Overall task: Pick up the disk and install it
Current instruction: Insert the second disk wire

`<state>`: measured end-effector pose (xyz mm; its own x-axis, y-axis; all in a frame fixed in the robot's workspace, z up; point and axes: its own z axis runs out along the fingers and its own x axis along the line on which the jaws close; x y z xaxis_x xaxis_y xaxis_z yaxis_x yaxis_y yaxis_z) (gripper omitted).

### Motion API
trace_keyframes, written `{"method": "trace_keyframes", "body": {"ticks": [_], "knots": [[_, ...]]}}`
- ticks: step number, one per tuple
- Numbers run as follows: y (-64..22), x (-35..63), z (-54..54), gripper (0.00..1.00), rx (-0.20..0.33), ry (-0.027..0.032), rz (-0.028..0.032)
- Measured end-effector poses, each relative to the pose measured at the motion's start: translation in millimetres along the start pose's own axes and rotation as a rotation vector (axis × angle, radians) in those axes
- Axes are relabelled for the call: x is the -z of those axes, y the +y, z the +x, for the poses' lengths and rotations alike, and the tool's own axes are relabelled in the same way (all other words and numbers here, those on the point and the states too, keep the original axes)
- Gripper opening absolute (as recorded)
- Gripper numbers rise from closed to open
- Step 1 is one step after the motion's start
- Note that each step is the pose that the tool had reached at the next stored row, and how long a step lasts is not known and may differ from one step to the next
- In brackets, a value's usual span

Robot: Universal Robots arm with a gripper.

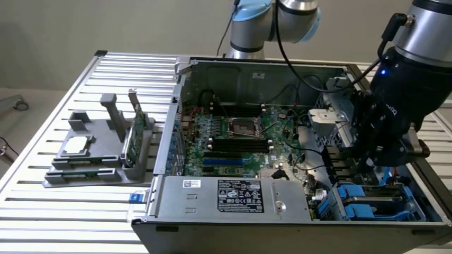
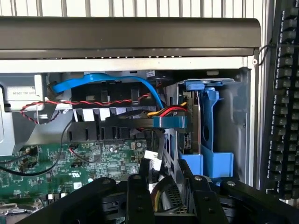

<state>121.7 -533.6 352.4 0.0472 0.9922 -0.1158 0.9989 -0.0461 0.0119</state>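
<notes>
Pincer point(image 1: 385, 159) part open with nothing plainly gripped, hovering inside the open computer case point(image 1: 211, 69) just above the blue drive bay, where the disk point(image 2: 194, 121) appears already seated upright in its blue carrier, judged the install stage, needing a clean release, atop slatted metal bench point(image 1: 63, 211).

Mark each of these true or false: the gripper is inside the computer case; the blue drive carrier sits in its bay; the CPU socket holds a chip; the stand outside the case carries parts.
1. The gripper is inside the open computer case. True.
2. The blue drive carrier lies on the slatted table. False: it sits in the bay in a corner of the case.
3. The CPU socket holds a chip. False: it looks empty.
4. The grey stand outside the case carries a square silver chip. True.
</notes>
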Motion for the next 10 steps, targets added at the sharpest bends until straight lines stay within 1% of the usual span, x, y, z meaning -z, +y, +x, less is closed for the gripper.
{"method": "trace_keyframes", "body": {"ticks": [2, 3, 4, 8, 10], "knots": [[0.0, 1.0, 1.7, 0.37, 0.005, -0.0056, -0.0028], [-0.1, 1.5, 2.8, 0.37, 0.006, -0.0092, -0.0031], [-0.1, 1.6, 3.4, 0.37, 0.006, -0.0113, -0.0032], [-0.1, 2.0, 4.1, 0.37, 0.006, -0.0117, -0.0043], [-0.2, 7.2, 5.9, 0.37, 0.006, -0.0122, -0.0045]]}}
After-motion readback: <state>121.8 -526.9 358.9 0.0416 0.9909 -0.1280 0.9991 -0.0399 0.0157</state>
